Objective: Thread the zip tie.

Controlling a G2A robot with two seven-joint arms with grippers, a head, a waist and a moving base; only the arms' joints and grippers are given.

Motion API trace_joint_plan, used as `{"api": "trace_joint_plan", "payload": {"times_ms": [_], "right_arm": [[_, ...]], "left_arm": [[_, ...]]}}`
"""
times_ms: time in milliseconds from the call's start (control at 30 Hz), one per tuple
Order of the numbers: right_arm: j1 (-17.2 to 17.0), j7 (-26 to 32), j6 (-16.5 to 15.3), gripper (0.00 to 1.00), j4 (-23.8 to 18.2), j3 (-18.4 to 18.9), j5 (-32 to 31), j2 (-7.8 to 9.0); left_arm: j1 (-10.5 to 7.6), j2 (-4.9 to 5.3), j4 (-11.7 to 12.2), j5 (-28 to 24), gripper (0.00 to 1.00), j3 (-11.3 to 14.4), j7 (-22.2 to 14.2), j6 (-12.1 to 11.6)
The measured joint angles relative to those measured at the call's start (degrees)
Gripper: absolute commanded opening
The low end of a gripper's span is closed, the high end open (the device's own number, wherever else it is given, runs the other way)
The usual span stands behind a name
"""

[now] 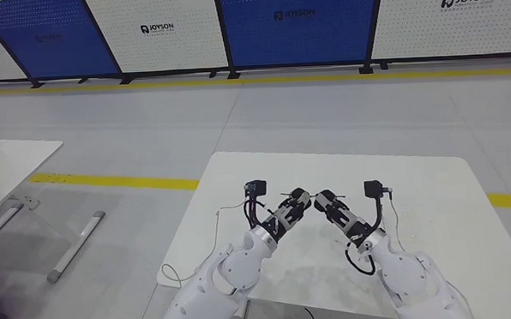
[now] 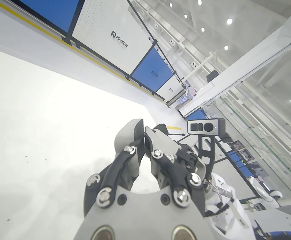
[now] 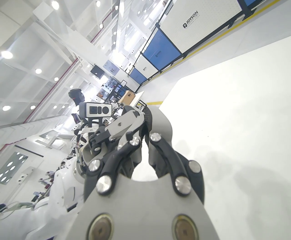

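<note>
From the top view, the left gripper (image 1: 298,197) and the right gripper (image 1: 324,198) meet tip to tip above the middle of the white table (image 1: 415,182), their arms forming a V. At that range, the zip tie shows as fine black lines beside each gripper.

The left wrist view gives the detail. The left gripper (image 2: 144,136) has its fingers pressed together with a thin dark strip caught at the seam, which is one part of the zip tie. The right gripper (image 2: 160,129) sits just behind, nearly touching. A straight black length of the zip tie (image 2: 176,134) pokes out sideways beside its tips.

In the right wrist view, the right gripper (image 3: 145,114) is also closed. Its fingers hide whether the strip is actually pinched, so that cannot be told. The left arm's wrist camera (image 3: 95,110) stands close behind.
</note>
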Motion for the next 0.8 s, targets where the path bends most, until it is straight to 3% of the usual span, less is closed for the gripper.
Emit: {"api": "trace_joint_plan", "payload": {"times_ms": [33, 67, 133, 167, 233, 367, 433, 533, 667, 800], "right_arm": [[0.02, 0.06, 0.28, 0.04, 0.02, 0.01, 0.05, -0.01], [0.05, 0.12, 0.65, 0.32, 0.05, 0.02, 0.19, -0.03], [0.13, 0.13, 1.22, 0.70, 0.14, 0.03, 0.27, -0.06], [0.19, 0.07, 1.62, 0.82, 0.22, 0.02, 0.17, -0.08], [0.26, -0.06, 1.89, 0.95, 0.34, -0.02, 0.02, -0.11], [-0.13, -1.43, 1.23, 0.84, 0.36, 0.27, -1.04, -0.08], [-0.52, -2.16, 1.03, 0.56, 0.17, 0.43, -1.84, -0.04], [-1.06, -3.07, 0.88, 0.42, -0.10, 0.78, -2.58, 0.03], [-1.60, -3.88, 0.52, 0.00, -0.42, 1.29, -2.88, 0.09], [-1.81, -4.08, 0.32, 0.00, -0.52, 1.47, -2.99, 0.10]], "left_arm": [[0.01, 0.00, -0.03, 0.09, 0.00, -0.01, 0.05, 0.03], [0.03, 0.00, -0.07, 0.22, 0.00, -0.06, 0.13, 0.10], [0.07, 0.01, -0.11, 0.40, 0.00, -0.18, 0.28, 0.30], [0.10, 0.01, -0.12, 0.45, 0.00, -0.26, 0.39, 0.43], [0.14, 0.01, -0.12, 0.50, 0.00, -0.35, 0.55, 0.61], [0.20, -0.03, 0.03, 0.66, 0.00, -0.47, 1.00, 0.82], [0.20, -0.05, 0.13, 0.66, 0.00, -0.49, 1.11, 0.86], [0.18, -0.08, 0.23, 0.60, 0.00, -0.48, 1.23, 0.94], [0.19, -0.14, 0.30, 0.75, 0.00, -0.35, 1.40, 0.97], [0.27, -0.17, 0.19, 0.82, 0.00, -0.21, 1.31, 0.71]]}}
